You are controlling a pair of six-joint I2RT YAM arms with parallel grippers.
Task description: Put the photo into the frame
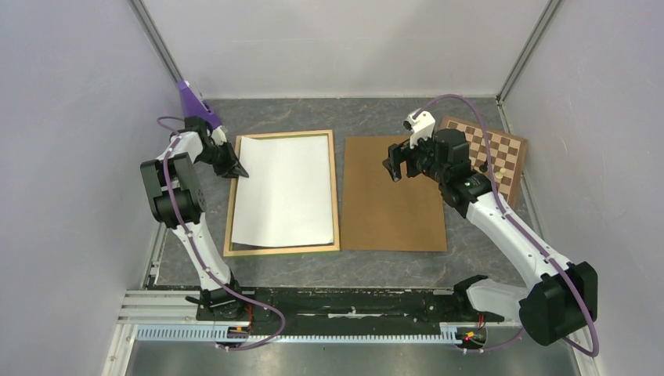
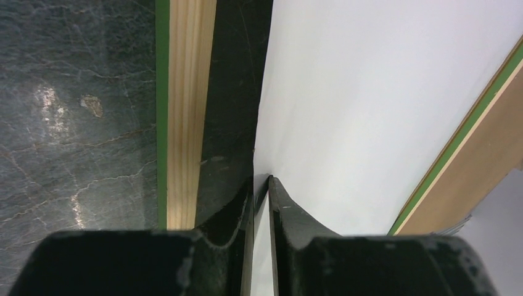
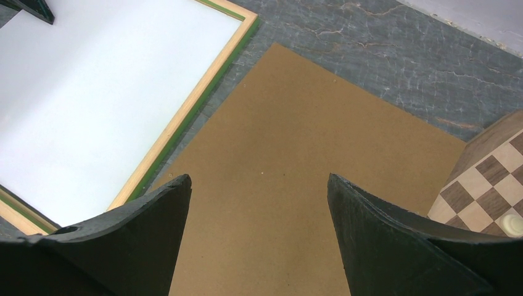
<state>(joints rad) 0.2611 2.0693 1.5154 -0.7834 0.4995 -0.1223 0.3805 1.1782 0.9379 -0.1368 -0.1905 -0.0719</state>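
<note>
The photo point(image 1: 283, 190) lies white back up inside the frame point(image 1: 335, 188), whose pale wood back faces up with green showing at its edges. My left gripper point(image 1: 236, 169) is shut on the photo's left edge near its far corner. In the left wrist view the fingers point(image 2: 287, 213) pinch the white sheet point(image 2: 382, 98) beside the frame's left rail point(image 2: 185, 111). My right gripper point(image 1: 397, 166) is open and empty, held above the brown hardboard panel point(image 1: 391, 196). The right wrist view shows the photo point(image 3: 92, 105), the frame's rail point(image 3: 185, 111) and the panel point(image 3: 296, 160) under the gripper point(image 3: 259, 185).
A brown-and-cream chessboard point(image 1: 501, 153) lies at the back right, partly under the right arm, with a pale piece point(image 3: 512, 223) on it. A purple object point(image 1: 194, 102) stands at the back left. White walls close in the grey table point(image 1: 470, 258).
</note>
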